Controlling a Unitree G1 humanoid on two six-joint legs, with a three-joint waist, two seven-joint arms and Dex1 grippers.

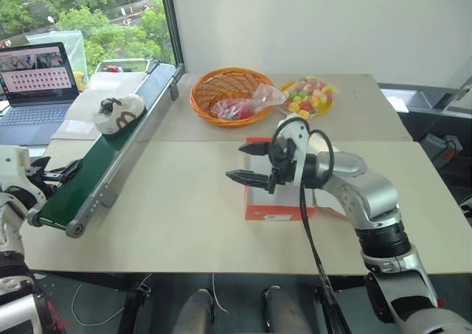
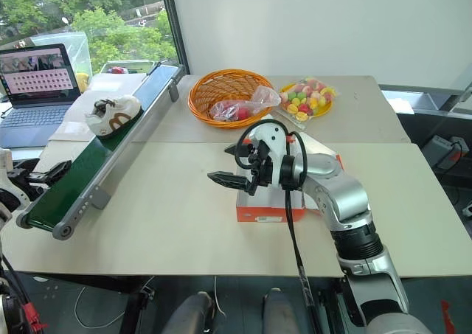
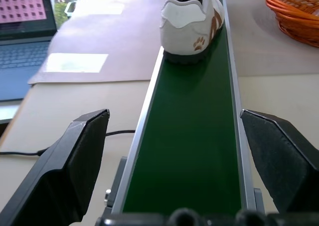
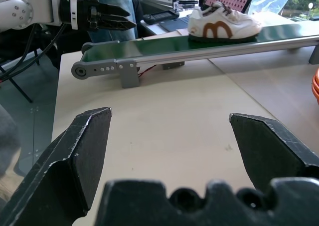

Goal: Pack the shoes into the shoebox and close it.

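One white sneaker [image 1: 118,113] with brown side markings sits on the green conveyor belt [image 1: 96,168] in the upper left of the head view. The left gripper [image 1: 53,175] hovers at the belt's near end at the left edge, fingers spread wide and empty. The orange-red shoebox [image 1: 273,210] lies on the beige table [image 1: 177,223] near the centre — partly hidden behind the right gripper [image 1: 249,163], which hangs above the table, jaws apart, holding nothing. An orange wicker basket [image 1: 221,87] stands at upper centre.

You're seeing the right end effector [image 4: 169,136] gaping over the worktop [image 4: 169,106], a shoe [image 4: 224,22] sitting on the conveyor [image 4: 199,46].
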